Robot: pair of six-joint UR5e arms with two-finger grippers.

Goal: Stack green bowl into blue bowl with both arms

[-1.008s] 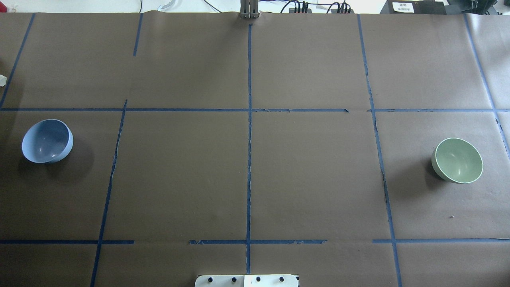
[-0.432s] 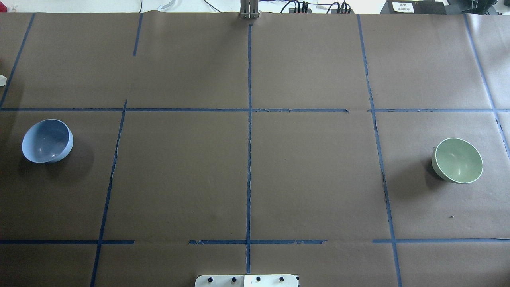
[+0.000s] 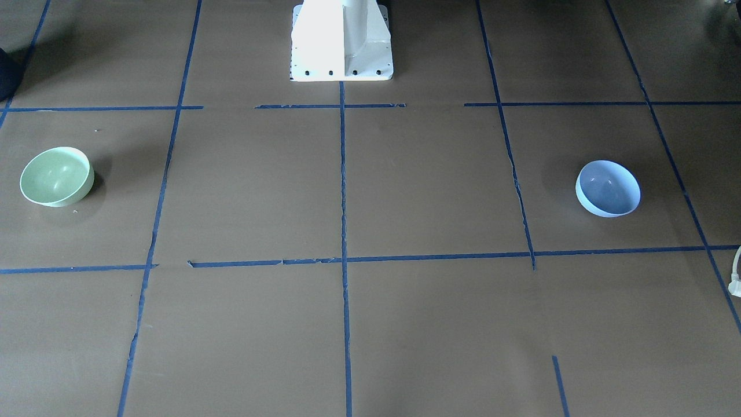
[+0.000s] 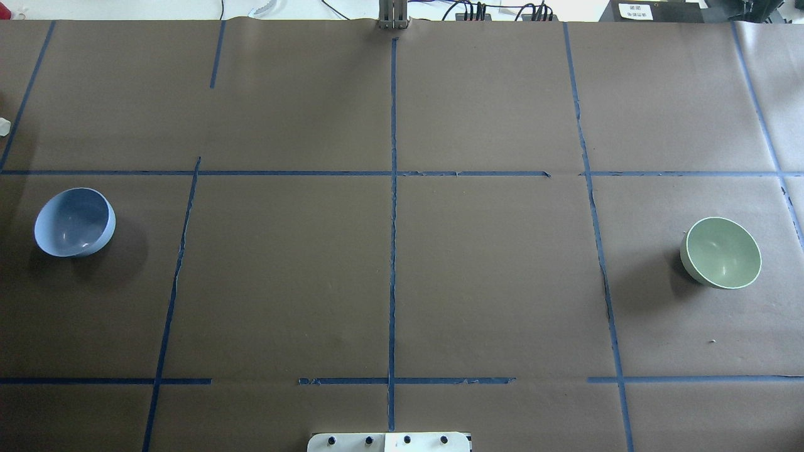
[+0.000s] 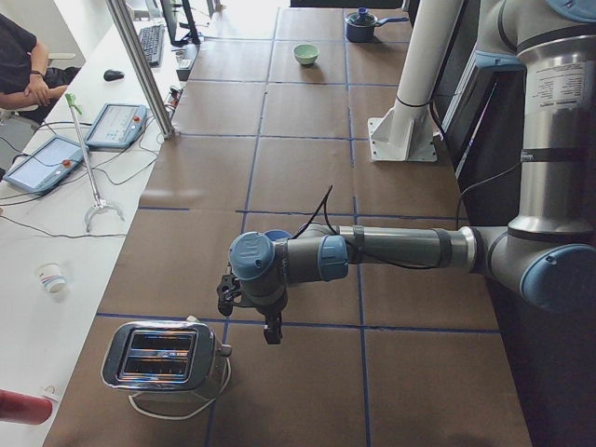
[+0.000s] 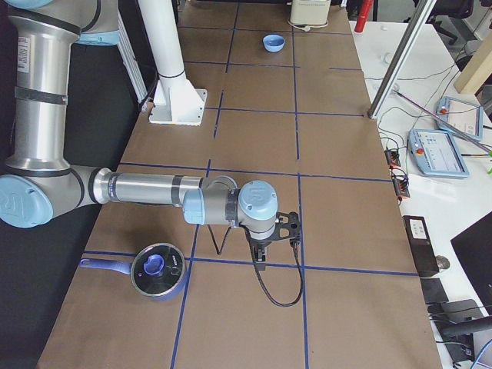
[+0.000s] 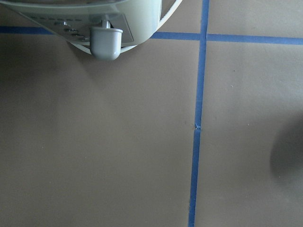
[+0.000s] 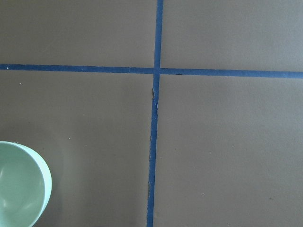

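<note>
The green bowl [image 4: 721,252] sits upright at the table's right side; it also shows in the front view [image 3: 57,176], far off in the left side view [image 5: 305,54], and at the bottom left of the right wrist view [image 8: 19,187]. The blue bowl [image 4: 74,222] sits upright at the table's left side, also in the front view [image 3: 608,188] and far off in the right side view [image 6: 273,42]. The left gripper [image 5: 271,333] and the right gripper [image 6: 260,265] show only in the side views, pointing down above the table. They are both open.
A silver toaster [image 5: 163,358] stands near the left gripper and fills the top of the left wrist view [image 7: 94,19]. A dark pot with a blue-knobbed lid [image 6: 156,269] sits near the right arm. The white pedestal base [image 3: 341,40] stands at the robot's edge.
</note>
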